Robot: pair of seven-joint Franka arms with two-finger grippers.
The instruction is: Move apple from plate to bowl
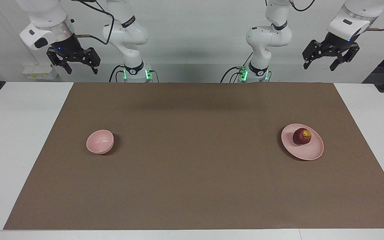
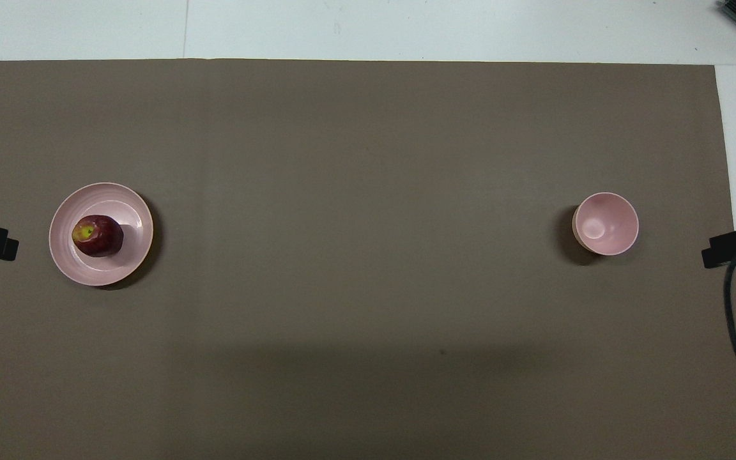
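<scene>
- Two pincers hang raised and spread apart, gripping nothing: the left pincer [image 1: 332,57] up by the plate's end of the counter [image 1: 25,140], the right pincer [image 1: 73,60] waiting up at the bowl's end.
- The apple [image 1: 301,136] sits on the plate [image 1: 308,154], off-centre; the bowl [image 1: 100,142] stands well apart from the plate, at the same depth on the brown mat [image 1: 198,160].
- The first step is likely the left pincer's reach: come straight down over the apple and close across its widest part, since a round fruit can roll off-centre.

Facing camera high, across table toward robots; overhead steep above robots' end; both share mat [image 1: 192,166].
</scene>
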